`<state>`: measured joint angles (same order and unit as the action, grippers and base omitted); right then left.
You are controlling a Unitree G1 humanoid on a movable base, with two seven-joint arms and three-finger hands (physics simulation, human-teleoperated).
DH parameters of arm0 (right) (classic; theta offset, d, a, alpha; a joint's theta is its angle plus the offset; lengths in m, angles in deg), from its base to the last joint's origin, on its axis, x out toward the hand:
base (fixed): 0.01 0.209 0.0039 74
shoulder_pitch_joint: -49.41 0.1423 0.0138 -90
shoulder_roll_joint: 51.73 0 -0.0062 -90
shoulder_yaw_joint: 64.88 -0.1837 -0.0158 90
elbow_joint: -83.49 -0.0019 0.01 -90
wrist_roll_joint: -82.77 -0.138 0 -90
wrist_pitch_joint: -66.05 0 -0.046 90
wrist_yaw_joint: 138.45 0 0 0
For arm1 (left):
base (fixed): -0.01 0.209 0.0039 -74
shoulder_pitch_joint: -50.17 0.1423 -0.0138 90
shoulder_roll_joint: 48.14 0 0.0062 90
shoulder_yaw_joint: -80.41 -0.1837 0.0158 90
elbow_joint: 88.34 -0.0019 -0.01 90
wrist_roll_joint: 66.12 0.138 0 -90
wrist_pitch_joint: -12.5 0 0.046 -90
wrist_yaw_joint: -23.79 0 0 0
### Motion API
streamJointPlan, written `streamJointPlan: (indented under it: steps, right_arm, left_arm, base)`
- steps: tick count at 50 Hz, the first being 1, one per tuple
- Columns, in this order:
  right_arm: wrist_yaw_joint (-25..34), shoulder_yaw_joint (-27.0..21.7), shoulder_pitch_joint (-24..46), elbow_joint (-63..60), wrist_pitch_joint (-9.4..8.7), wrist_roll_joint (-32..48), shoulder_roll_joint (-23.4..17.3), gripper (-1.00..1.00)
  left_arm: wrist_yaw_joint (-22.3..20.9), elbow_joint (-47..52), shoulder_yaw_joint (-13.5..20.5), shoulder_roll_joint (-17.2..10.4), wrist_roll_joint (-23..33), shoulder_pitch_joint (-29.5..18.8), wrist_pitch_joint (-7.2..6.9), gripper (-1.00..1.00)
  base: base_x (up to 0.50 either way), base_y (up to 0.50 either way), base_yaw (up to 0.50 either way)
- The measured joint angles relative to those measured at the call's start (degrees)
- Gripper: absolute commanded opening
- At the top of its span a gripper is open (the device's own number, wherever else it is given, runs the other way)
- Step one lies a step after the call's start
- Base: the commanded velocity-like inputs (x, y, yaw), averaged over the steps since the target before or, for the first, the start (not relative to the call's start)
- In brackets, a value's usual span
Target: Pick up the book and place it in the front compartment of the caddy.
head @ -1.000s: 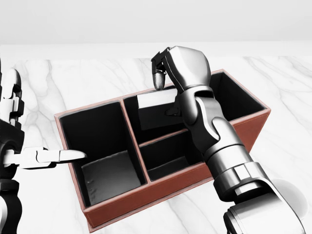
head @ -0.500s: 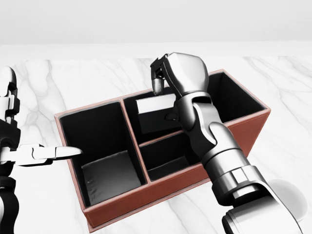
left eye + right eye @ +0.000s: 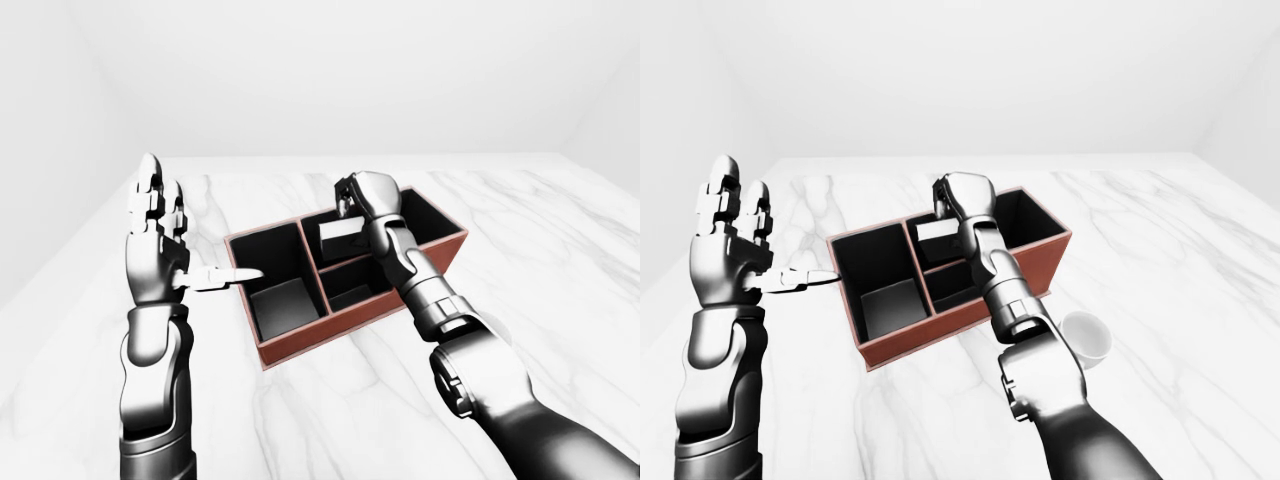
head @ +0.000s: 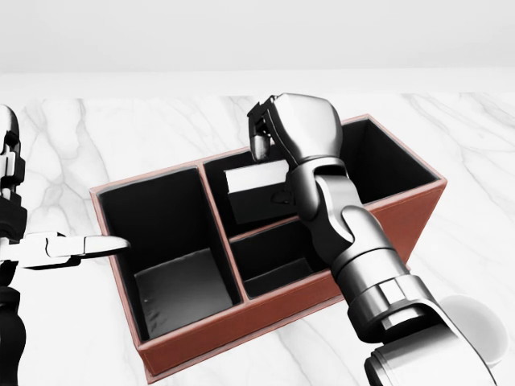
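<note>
Right hand is up over the caddy, fingers curled down and clamped on the top edge of the book; the book stands nearly upright, pale top edge showing, its lower part down inside the upper middle compartment, the one toward the bench's far edge; the right forearm slants down across the caddy's near wall toward the bottom right of the head view; whether the book's bottom touches the compartment floor, cannot tell.

Out from there, the caddy itself: a reddish-brown box with black lining, set at an angle on the marble bench, around the middle of it; one large compartment on the left of the head view, two smaller ones stacked in the middle, another on the right mostly hidden behind the arm.

Left hand now: held up and released, fingers straight and pointing upward, thumb stuck out sideways with its tip just over the caddy's left wall; nothing in it; it hangs above the left half of the bench.

Over by the right arm in the right-eye view, a white cup sits on the bench near the caddy's right end, toward the near edge.
</note>
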<state>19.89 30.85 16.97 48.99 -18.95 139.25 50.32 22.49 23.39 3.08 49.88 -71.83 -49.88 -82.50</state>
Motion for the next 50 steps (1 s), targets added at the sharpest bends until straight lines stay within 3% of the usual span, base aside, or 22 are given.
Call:
streamJointPlan:
  steps: [50]
  right_arm:
    - [-1.0,0.6,-0.4,-1.1,0.00,2.3,1.2,-1.00]
  left_arm:
    - [0.7,-1.8,0.9,-1.1,-1.1,-1.0,0.00,1.00]
  base:
    - [0.00,0.00,0.00]
